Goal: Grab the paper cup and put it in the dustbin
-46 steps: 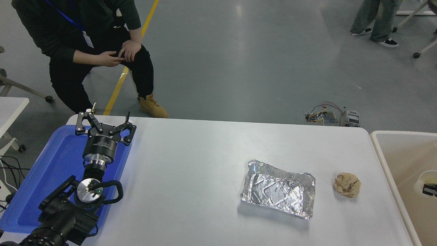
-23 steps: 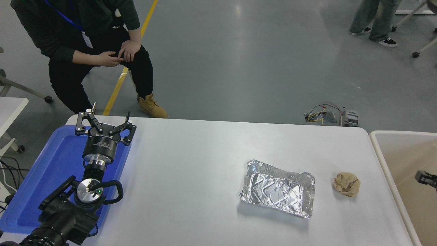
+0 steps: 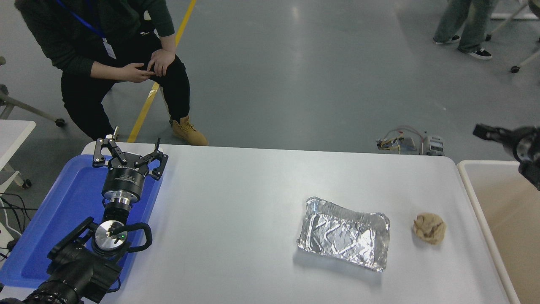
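Since a second ago your right pincer [image 3: 495, 134] has climbed up out of the dustbin [image 3: 472, 198] and now sits blurry at the right edge, above the bin's far corner. Can't tell if it's released or clenched, too smeared and half cut off. The white rim that showed down inside the bin earlier isn't visible now, so my guess is the paper cup is lying in there, below the edge of the shot. Which means I can't tell you which way it points or how its long axis lies.

Your left pincer [image 3: 128, 155] is parked over the blue tray [image 3: 63, 211] at lower left, fingers spread, holding nothing.

What could bite you: if the cup is somehow stuck to that right pincer, you'd drag it back out without noticing. Also watch the swing back over the desk [image 3: 236, 219], a low path could clip the brown paper ball [image 3: 429, 228] or the foil tray [image 3: 344, 237].
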Controlling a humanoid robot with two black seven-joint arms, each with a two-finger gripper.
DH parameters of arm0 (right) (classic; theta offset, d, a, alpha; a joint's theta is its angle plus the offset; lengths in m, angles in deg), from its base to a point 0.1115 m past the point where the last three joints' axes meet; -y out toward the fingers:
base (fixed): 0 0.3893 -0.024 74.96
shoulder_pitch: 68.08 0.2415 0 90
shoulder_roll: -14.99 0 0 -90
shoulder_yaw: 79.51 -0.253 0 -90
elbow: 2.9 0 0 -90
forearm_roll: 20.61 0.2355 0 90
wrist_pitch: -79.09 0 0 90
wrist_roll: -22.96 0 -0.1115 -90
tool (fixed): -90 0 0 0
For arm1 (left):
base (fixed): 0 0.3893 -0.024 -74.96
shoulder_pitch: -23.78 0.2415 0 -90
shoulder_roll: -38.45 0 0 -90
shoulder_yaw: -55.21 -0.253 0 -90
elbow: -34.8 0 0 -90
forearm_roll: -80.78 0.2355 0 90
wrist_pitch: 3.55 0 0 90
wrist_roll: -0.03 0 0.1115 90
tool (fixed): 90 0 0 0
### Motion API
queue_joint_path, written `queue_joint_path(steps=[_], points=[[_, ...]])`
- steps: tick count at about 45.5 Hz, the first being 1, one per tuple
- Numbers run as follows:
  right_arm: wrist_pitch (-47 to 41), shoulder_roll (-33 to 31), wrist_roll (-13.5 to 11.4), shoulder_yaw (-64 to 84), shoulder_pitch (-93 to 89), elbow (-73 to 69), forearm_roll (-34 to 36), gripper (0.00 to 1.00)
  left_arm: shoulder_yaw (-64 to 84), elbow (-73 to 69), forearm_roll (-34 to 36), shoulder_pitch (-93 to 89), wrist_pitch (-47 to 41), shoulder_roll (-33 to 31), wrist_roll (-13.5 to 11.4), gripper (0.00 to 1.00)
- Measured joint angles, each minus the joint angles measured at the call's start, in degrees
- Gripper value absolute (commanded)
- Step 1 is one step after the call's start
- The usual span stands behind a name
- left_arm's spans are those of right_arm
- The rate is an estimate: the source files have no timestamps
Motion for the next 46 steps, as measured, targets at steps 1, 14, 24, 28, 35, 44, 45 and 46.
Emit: queue_joint_path(steps=[1,14,24,28,35,44,45,46], points=[[-0.44,0.31,-0.01,0.13,1.19,-1.00,0.00,1.00,0.00,0.00,-0.02,0.00,0.00,0.00,-0.01,1.00],[-8.60,2.88,0.00,1.02,15.06,-15.98,-0.43,1.00,0.00,0.00,-0.01,0.00,0.00,0.00,0.02,1.00],[-19.51,2.22,-0.02,1.33,22.25,-23.41,-0.81,1.00,0.01,0.00,-0.01,0.00,0.00,0.00,0.02,1.00],[-23.50,0.78,-0.01,1.64,25.16,-26.20,-1.03,1.00,0.01,0.00,-0.01,0.00,0.00,0.01,0.02,1.00],[-32.99,-1.19,-0.06,4.26,31.34,-30.63,-2.03,1.00,0.01,0.00,-0.01,0.00,0.00,0.01,0.02,1.00],[-41.53,-2.31,-0.09,11.24,40.74,-35.59,-2.93,1.00,0.01,0.00,0.00,0.00,0.00,0.01,0.01,1.00],[-42.31,-2.43,-0.08,12.26,42.30,-36.31,-3.02,1.00,0.01,0.00,-0.01,0.00,0.00,0.01,0.01,1.00],[-42.73,-2.50,-0.10,12.80,43.21,-36.74,-3.11,1.00,0.01,0.00,-0.01,0.00,0.00,0.01,0.01,1.00]])
